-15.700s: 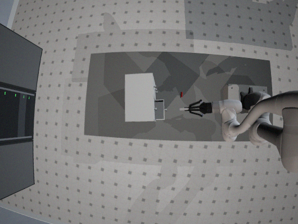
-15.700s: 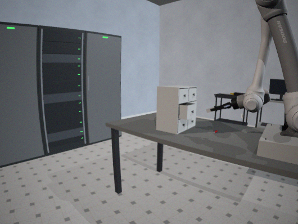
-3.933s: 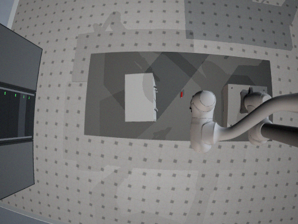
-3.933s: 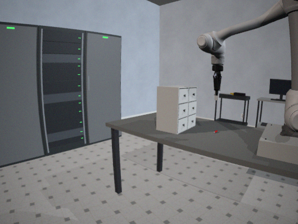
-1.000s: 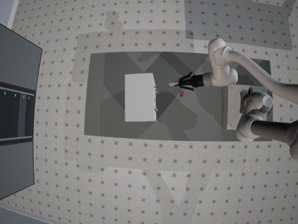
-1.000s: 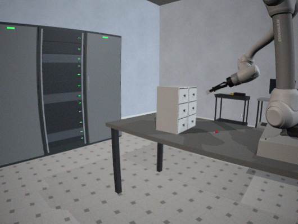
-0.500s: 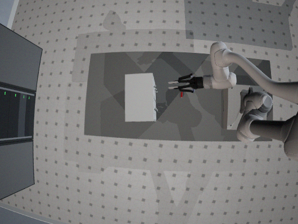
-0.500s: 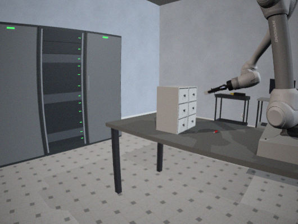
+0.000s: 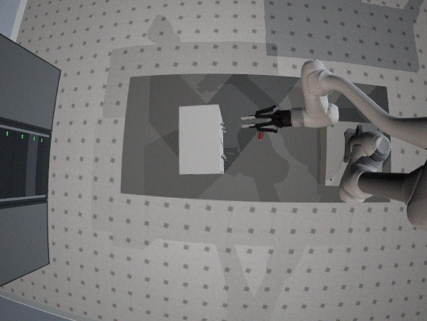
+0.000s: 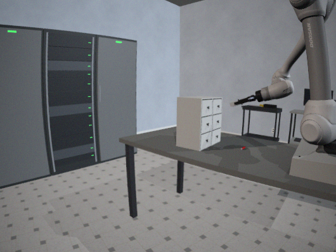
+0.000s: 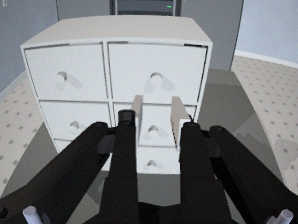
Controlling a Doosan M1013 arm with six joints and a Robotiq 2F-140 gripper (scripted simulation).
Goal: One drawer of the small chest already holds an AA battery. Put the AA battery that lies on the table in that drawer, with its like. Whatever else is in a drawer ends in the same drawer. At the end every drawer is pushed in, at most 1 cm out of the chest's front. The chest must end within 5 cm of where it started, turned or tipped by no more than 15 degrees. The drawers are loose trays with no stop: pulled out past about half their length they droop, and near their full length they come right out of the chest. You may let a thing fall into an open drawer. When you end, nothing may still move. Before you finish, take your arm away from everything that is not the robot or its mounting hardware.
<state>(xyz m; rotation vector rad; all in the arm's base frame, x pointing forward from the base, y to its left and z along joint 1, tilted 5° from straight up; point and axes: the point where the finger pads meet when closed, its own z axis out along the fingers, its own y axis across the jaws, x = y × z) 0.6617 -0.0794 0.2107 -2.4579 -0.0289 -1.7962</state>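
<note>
— What did the surfaces look like?
— The chest point(image 10: 189, 123) had a matt, painted-looking white finish, smooth on top and sides, and its drawer fronts point(image 11: 154, 72) carried small pale knobs. The counter point(image 10: 228, 158) was dark grey and dull.
— And the robot?
— The arm point(image 10: 317, 57) wore a smooth, light grey shell with a faint sheen. The hand point(image 11: 154, 115) was matt black with pale fingertip pads point(image 11: 178, 111).
</note>
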